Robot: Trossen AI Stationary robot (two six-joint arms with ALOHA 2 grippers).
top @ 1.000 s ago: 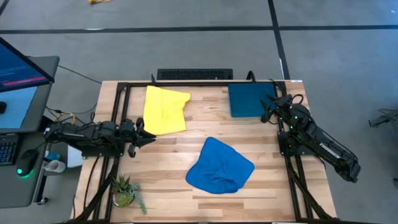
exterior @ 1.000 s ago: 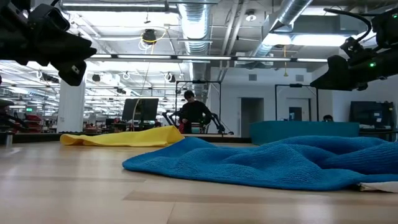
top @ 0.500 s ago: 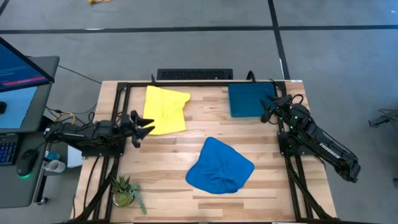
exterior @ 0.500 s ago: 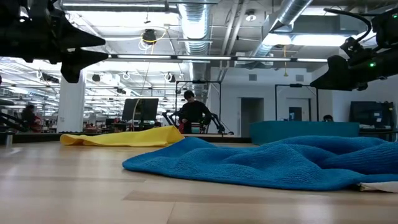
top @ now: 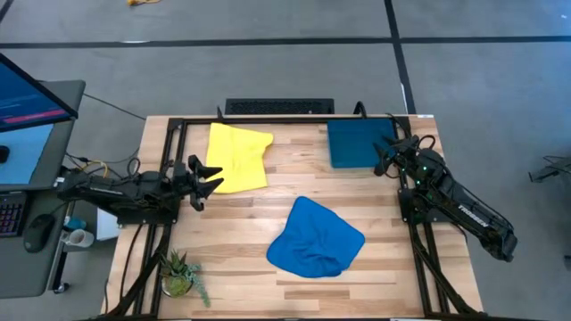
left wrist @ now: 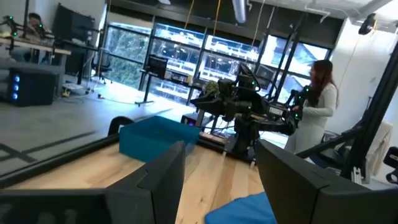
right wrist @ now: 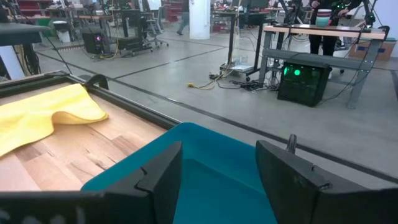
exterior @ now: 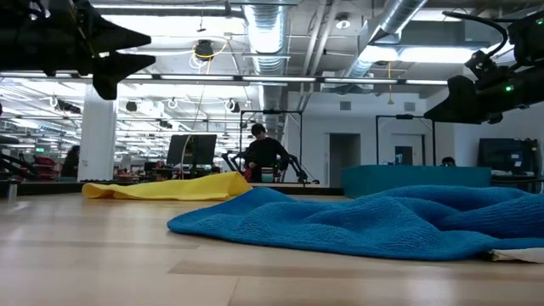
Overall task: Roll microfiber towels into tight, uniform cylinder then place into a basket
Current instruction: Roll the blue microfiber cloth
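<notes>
The yellow towel (top: 236,158) is seen lying flat at the far left of the bench (top: 241,234), roughly rectangular, its long axis running from the far edge toward the near edge, with one corner drawn out toward the basket side. The blue towel (top: 316,237) is found crumpled in a loose heap near the bench centre, toward the near right; no clear long axis can be assigned, and neither towel is rolled. The basket (top: 359,143) is placed at the far right corner, nothing visible inside it, its long side parallel to the far edge. The left hand (top: 206,176) is held above the bench just beside the near left edge of the yellow towel, fingers spread apart and holding nothing, pointed toward the bench centre. The right hand (top: 383,159) is held at the near right corner of the basket, fingers likewise spread and holding nothing. Compared with one second before, the left hand's fingers have parted from a much narrower gap and the hand has shifted slightly toward the far edge; the right arm, both towels and the basket are unchanged. A small potted plant (top: 181,273) stands at the near left corner. No legible writing is noted.
</notes>
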